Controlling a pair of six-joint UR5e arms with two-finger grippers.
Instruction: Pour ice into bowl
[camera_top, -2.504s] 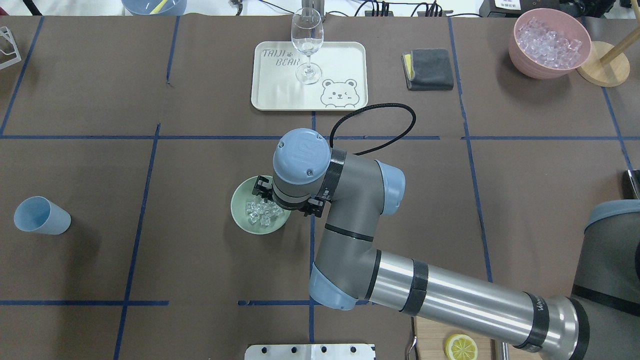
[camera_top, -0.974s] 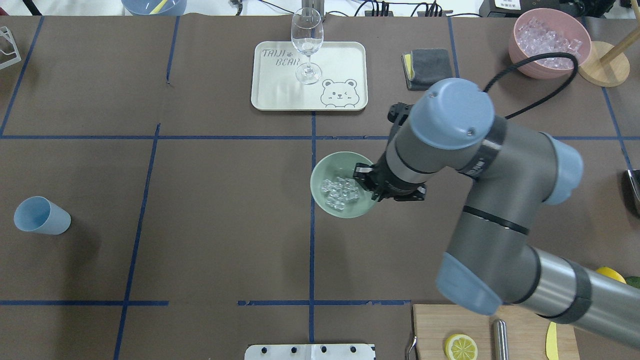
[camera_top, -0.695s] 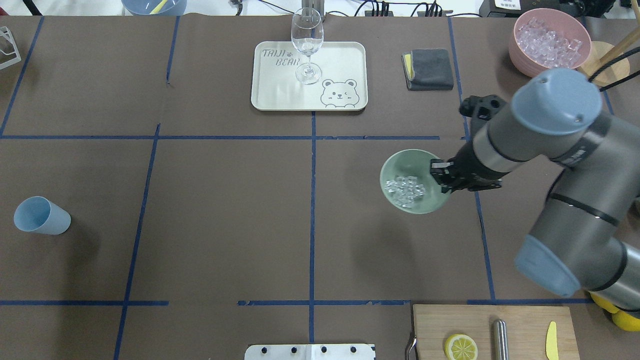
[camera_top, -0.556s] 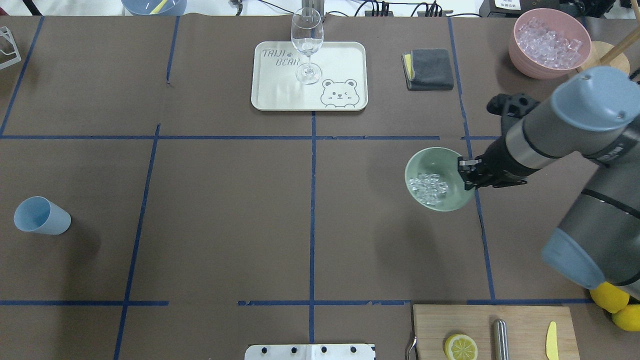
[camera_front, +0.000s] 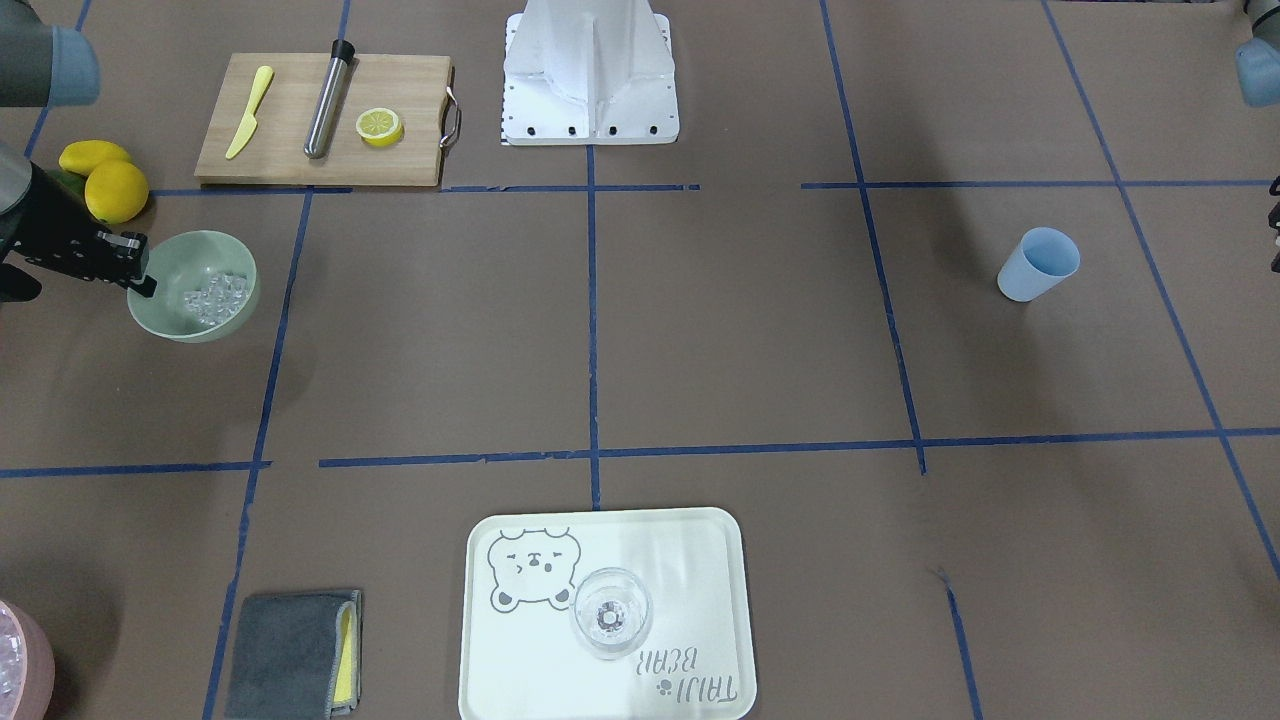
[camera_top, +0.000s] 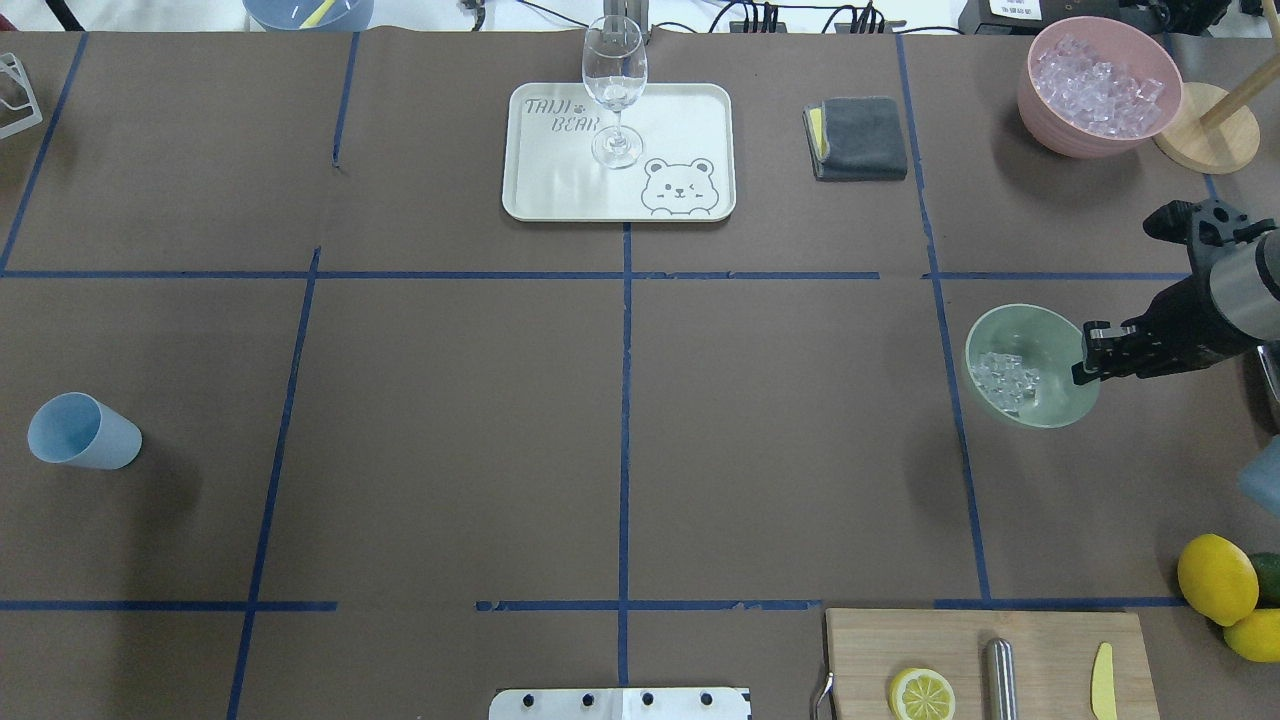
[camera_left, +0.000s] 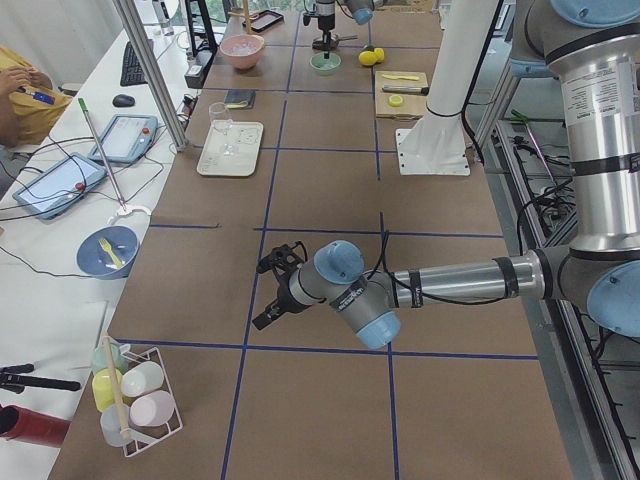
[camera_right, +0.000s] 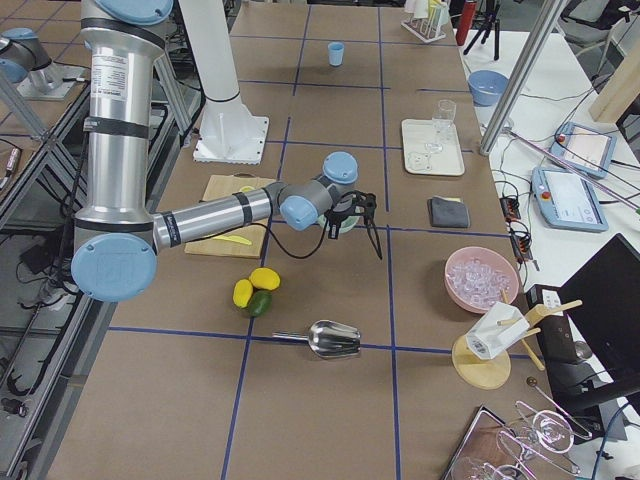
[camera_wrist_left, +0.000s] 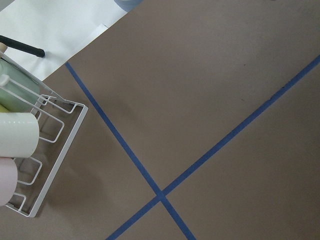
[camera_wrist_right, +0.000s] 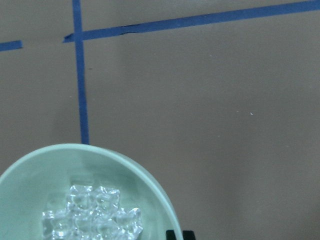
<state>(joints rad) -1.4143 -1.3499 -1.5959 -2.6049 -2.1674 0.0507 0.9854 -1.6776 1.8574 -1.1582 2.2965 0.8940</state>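
Ice (camera_top: 1005, 378) heaped in the sage-green bowl (camera_top: 1050, 335), right gripper (camera_top: 1088, 352) clamped on its rim, held above the table's (camera_top: 700, 400) right side; left gripper (camera_left: 262, 320) hovers well above the table, empty, whether open or shut impossible to tell.

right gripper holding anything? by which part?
The right gripper is shut on the sage-green bowl, pinching its rim on the arm's side; the ice sits inside.
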